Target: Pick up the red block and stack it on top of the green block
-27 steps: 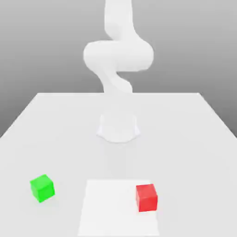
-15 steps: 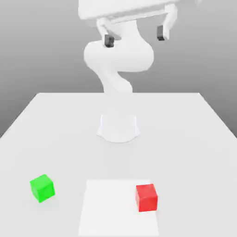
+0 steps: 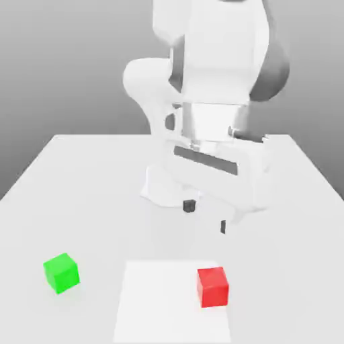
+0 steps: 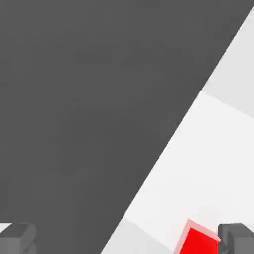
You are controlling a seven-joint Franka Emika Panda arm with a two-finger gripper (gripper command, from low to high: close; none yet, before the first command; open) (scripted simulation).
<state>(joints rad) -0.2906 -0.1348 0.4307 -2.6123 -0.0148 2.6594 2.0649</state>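
- The gripper (image 3: 206, 216) hangs above the table (image 3: 80, 195), fingers pointing down, its two dark fingertips (image 3: 190, 205) spread wide with nothing between them.
- The red block (image 3: 213, 287) sits on the table below the gripper and nearer the table's front edge, a little toward the exterior view's right of the fingertips; it is apart from them, untouched.
- In the hand view the red block (image 4: 197, 242) shows partly, just beside one dark fingertip (image 4: 238, 238); the other fingertip (image 4: 17, 237) stands well apart from it across the open gap.
- The red block rests on a brighter white square patch (image 3: 171, 302) of the table, close to that patch's edge on the exterior view's right, about midway between its front and back corners.
- The green block (image 3: 62, 273) lies on the plain table surface toward the front corner on the exterior view's left, well apart from the red block and from the gripper.
- Both blocks are cubes, so neither has a long axis; each sits flat with one face up. The red block's front face looks nearly square to the front edge, while the green block is turned so that a vertical edge points toward the front.
- Count: one red block, one green block, one gripper with two fingers, one white patch.
- The arm's round base (image 3: 161, 188) stands at mid-table behind the gripper.
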